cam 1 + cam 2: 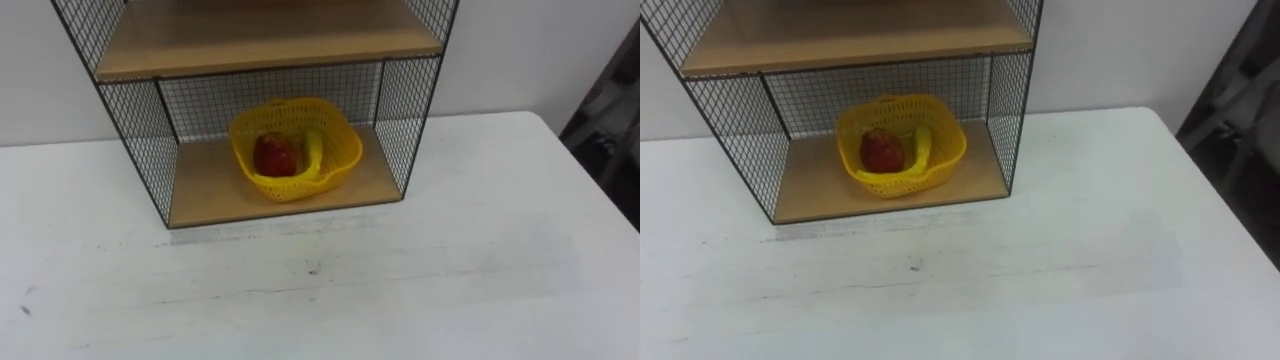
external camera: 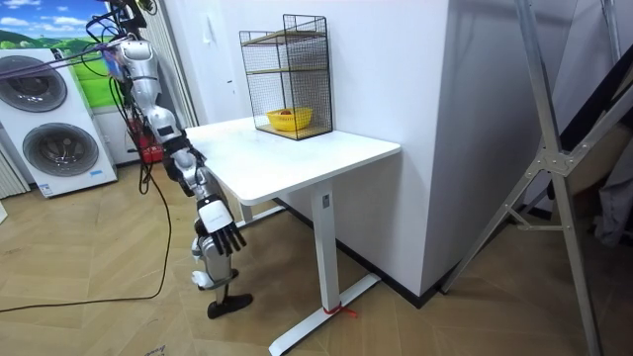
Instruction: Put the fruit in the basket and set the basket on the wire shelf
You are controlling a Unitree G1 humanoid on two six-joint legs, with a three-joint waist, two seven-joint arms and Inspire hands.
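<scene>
A yellow plastic basket (image 1: pixel 343 152) stands on the bottom board of the black wire shelf (image 1: pixel 210 190), near the middle. In it lie a red fruit (image 1: pixel 273 155) and a yellow banana (image 1: pixel 314 150) side by side. The shelf stands at the back of the white table (image 1: pixel 400 270), against the wall. In the room view I stand at the table's end on the room view's left, and the basket (image 2: pixel 289 120) shows inside the shelf (image 2: pixel 287 59). My right hand (image 2: pixel 220 235) hangs low beside the table, open, fingers spread and holding nothing.
The shelf's upper wooden board (image 1: pixel 270 40) is bare. The table's right edge (image 1: pixel 590 180) runs close by, with dark things beyond it. In the room view two washing machines (image 2: pixel 54 129) stand behind me and a metal frame (image 2: pixel 554 148) stands at the right.
</scene>
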